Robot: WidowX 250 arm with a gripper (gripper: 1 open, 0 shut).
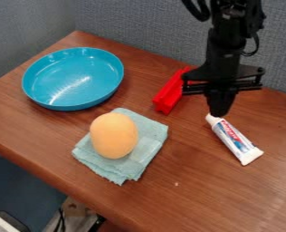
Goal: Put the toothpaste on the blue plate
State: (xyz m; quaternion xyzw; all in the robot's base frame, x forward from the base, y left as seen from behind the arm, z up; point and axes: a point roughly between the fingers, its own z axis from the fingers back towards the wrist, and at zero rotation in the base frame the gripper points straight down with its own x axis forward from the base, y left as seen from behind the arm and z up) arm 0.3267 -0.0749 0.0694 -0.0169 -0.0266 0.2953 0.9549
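Teal cloth with an orange egg-shaped lump nearest; the grasp step looks to be in hand.
Beyond, the toothpaste lies flat on the bench, well apart from the blue plate at far left; the tool stands closed at its cap end, grip uncertain. Next: lift, carry left over the plate.

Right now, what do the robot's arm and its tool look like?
The arm is all black, a slim jointed column with dark cables looping beside its upper part. The tool is black too: a wide crossbar body that narrows to a thin tip. No markings or labels can be made out.
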